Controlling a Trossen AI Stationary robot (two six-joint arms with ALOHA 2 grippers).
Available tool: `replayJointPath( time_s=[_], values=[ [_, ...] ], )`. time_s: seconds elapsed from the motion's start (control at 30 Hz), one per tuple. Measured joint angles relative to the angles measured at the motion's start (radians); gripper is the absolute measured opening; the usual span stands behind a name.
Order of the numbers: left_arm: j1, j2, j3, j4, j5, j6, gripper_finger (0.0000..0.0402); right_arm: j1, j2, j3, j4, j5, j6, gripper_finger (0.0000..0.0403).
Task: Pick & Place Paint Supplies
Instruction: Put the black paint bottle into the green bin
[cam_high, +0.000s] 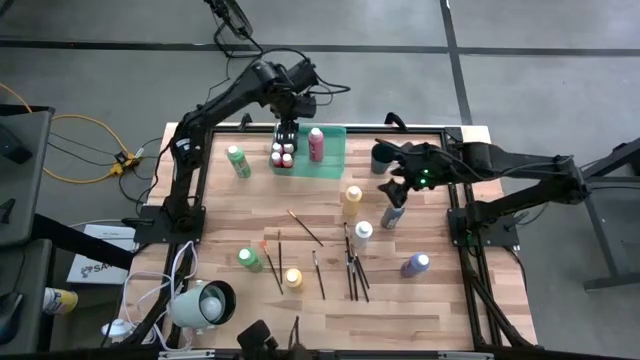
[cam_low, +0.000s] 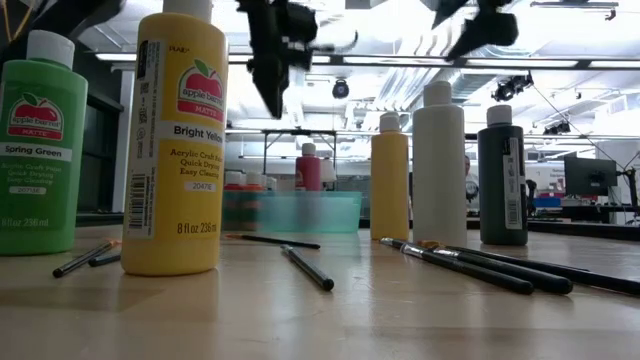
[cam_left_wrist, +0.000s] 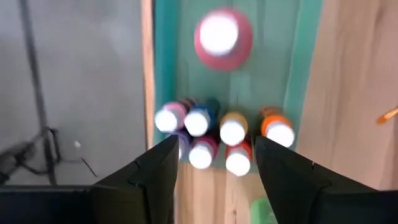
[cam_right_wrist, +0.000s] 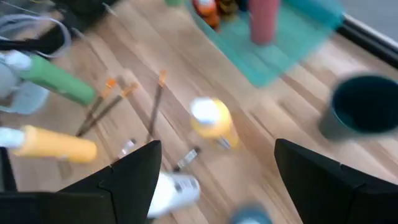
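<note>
Right gripper (cam_high: 398, 190), open and empty, is hovering beside the upright grey-capped bottle (cam_high: 393, 215) near the counter's right edge; left gripper (cam_high: 287, 131), open and empty, is hanging over the tray (cam_high: 335, 160).

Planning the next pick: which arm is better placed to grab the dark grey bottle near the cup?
Right. Its open gripper hovers beside the dark grey bottle; the left gripper, also open, is over the green tray.

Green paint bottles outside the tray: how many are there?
2. One green bottle is left of the tray; the other is nearer the table's front, beside the brushes. None seems hidden.
</note>
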Motion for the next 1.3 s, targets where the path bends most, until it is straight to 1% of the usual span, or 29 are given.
replayJointPath(
  time_s=[0.1, 0.23, 0.3, 0.5, 0.63, 0.8, 0.97, 1.1, 1.2, 1.3],
  values=[
    [-0.026, -0.04, 0.02, 0.022, -0.003, 0.0, 0.0207, 0.0, -0.014, 0.0, -0.104, 0.0, 0.04, 0.0307],
    [-0.065, -0.106, 0.02, 0.027, -0.011, -0.01, 0.0207, 0.014, -0.012, 0.0, -0.258, -0.002, 0.148, 0.0307],
    [-0.09, -0.131, 0.021, 0.036, -0.011, -0.012, 0.0207, 0.024, -0.001, 0.0, -0.301, -0.003, 0.209, 0.0307],
    [-0.162, -0.199, 0.014, 0.082, -0.015, -0.016, 0.0207, 0.04, 0.043, 0.0, -0.308, -0.001, 0.339, 0.0307],
    [-0.212, -0.234, -0.008, 0.093, -0.061, -0.03, 0.0207, 0.055, 0.098, 0.0, -0.32, -0.009, 0.39, 0.0307],
    [-0.264, -0.272, -0.05, 0.092, -0.087, -0.055, 0.0207, 0.084, 0.166, 0.0, -0.327, -0.038, 0.429, 0.0307],
    [-0.307, -0.317, -0.115, 0.097, -0.099, -0.084, 0.0207, 0.094, 0.216, 0.0, -0.352, -0.034, 0.455, 0.0307],
    [-0.337, -0.369, -0.197, 0.144, -0.127, -0.106, 0.0207, 0.09, 0.249, 0.0, -0.354, -0.026, 0.454, 0.0307],
    [-0.353, -0.432, -0.29, 0.22, -0.127, -0.117, 0.0207, 0.088, 0.265, 0.0, -0.359, -0.026, 0.452, 0.0305],
    [-0.367, -0.513, -0.409, 0.311, -0.127, -0.137, 0.0207, 0.088, 0.268, 0.0, -0.355, -0.024, 0.452, 0.0294]
  ],
)
